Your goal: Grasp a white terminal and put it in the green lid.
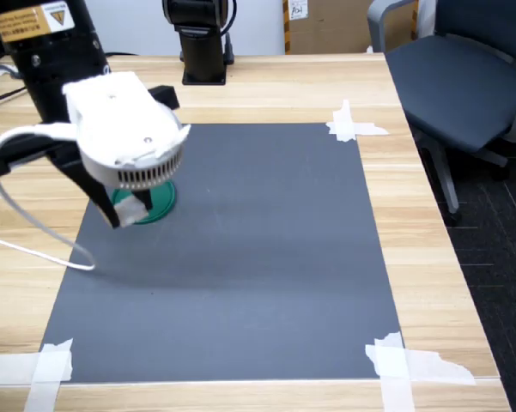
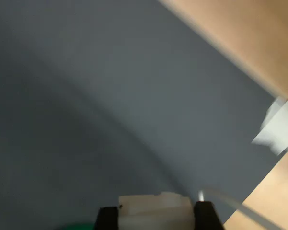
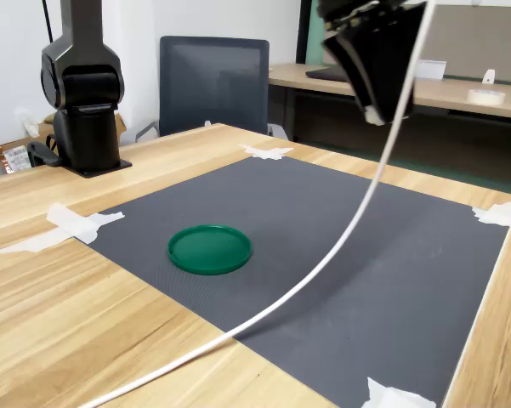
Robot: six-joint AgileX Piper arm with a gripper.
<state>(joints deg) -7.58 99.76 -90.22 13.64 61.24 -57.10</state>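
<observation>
The gripper point(image 1: 129, 210) hangs in the air, clamped on the white terminal point(image 2: 155, 207), which the wrist view shows pinched between its dark fingers point(image 2: 108, 218). This looks like the carry step. The green lid point(image 3: 210, 249) lies empty on the grey mat point(image 3: 340, 255), toward the mat's taped edge nearest the arm's base point(image 3: 85, 119). Next, I judge, comes centring over the lid, lowering, then parting the fingers.

No text can be read; the yellow warning label point(image 1: 34, 21) on the black arm is too blurred.
</observation>
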